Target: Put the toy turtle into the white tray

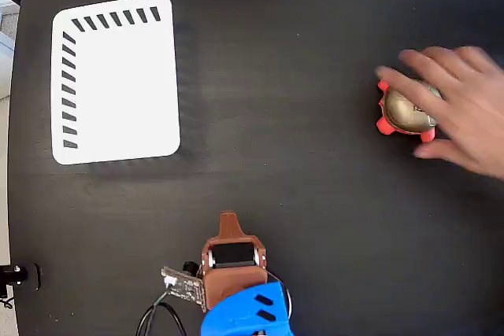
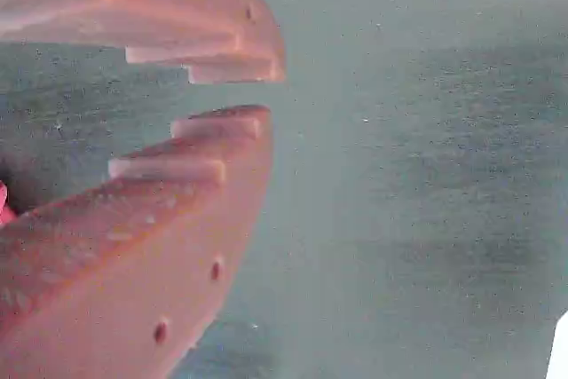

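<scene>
Stepped orange fingers (image 2: 191, 170) fill the wrist view, tips drawn nearly together with only a thin slot between them and nothing caught inside, so the gripper (image 2: 232, 95) is clenched on air. Seen from above, it sits folded back at the bottom edge of the dark table (image 1: 315, 218), pointing up the frame.

Far off to the gripper's right and ahead of it lies the turtle (image 1: 406, 111), with a person's hand (image 1: 461, 104) resting on it. It has a rounded, glossy golden-tan shell with red-orange legs poking out at the rim; the head is hidden under the hand.

It looks light and rigid, probably hard plastic, and the shiny dome is likely slippery. Pinching across the shell's lower sides, between the legs, seems the safest hold.

Ahead and to the gripper's left sits the white tray (image 1: 118, 84), well apart from the turtle.
</scene>
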